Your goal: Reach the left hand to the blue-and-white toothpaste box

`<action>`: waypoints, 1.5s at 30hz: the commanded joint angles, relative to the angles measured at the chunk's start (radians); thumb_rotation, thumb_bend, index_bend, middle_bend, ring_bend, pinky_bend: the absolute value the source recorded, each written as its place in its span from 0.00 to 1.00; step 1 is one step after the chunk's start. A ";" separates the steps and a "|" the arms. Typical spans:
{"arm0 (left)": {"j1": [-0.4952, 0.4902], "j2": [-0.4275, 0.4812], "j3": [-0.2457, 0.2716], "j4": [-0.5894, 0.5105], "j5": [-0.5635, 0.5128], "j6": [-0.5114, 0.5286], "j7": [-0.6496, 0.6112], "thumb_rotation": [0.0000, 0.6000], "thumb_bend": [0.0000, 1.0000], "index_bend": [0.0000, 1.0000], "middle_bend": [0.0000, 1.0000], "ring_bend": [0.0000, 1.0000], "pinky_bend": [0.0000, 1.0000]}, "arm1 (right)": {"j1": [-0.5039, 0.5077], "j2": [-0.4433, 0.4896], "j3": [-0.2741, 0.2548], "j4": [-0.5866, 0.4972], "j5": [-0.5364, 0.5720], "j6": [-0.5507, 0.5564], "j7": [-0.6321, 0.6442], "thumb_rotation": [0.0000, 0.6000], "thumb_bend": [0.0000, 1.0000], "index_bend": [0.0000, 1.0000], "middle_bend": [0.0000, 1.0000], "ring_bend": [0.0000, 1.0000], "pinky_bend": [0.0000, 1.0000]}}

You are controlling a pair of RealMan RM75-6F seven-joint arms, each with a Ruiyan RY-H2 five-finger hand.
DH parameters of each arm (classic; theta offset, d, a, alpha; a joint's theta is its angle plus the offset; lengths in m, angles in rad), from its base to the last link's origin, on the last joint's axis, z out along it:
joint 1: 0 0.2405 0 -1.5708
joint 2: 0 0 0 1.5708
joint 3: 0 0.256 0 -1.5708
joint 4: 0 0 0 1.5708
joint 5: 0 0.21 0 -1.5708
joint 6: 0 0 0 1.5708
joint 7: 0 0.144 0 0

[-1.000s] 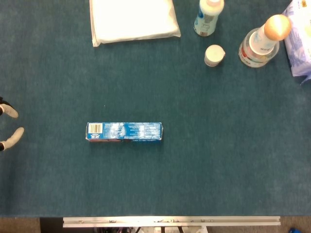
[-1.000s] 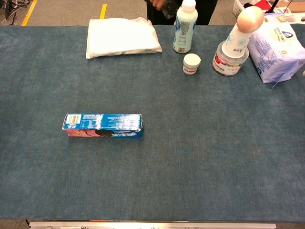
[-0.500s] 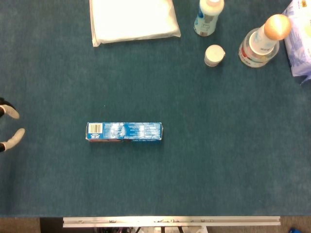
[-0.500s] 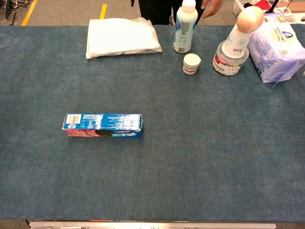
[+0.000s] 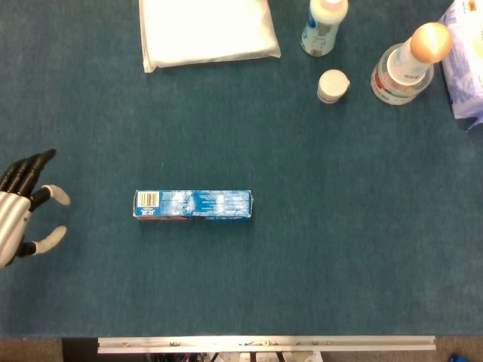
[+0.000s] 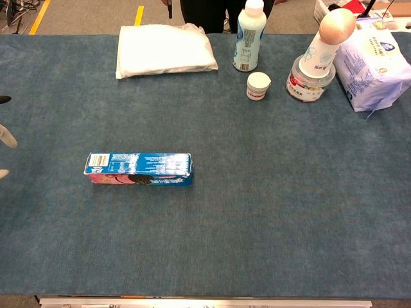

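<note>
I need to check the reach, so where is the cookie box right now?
In the head view the cookie box lies flat left of centre on the blue table, apart from the open left hand at the left edge.

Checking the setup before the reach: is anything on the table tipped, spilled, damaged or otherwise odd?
Nothing stands out. The cookie box lies flat and looks intact, well clear of the left hand, whose fingers are spread. The white pouch lies flat, and the bottle, small jar and capped container stand upright. No spill shows.
</note>
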 commanded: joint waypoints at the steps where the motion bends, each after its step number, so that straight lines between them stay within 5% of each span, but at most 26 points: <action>1: -0.018 0.007 0.006 -0.017 0.001 -0.034 0.025 0.95 0.42 0.38 0.00 0.00 0.01 | -0.001 0.001 0.001 -0.001 -0.001 0.003 0.002 1.00 0.00 0.39 0.30 0.16 0.38; 24: -0.141 -0.052 0.009 -0.159 -0.007 -0.248 0.273 0.83 0.53 0.32 0.00 0.00 0.00 | -0.002 0.002 0.005 0.001 0.005 -0.001 0.003 1.00 0.00 0.39 0.30 0.16 0.38; 45: -0.165 -0.119 0.020 -0.126 -0.075 -0.317 0.347 0.85 0.53 0.28 0.00 0.00 0.00 | -0.004 0.003 0.007 0.000 0.005 0.000 0.003 1.00 0.00 0.39 0.30 0.16 0.38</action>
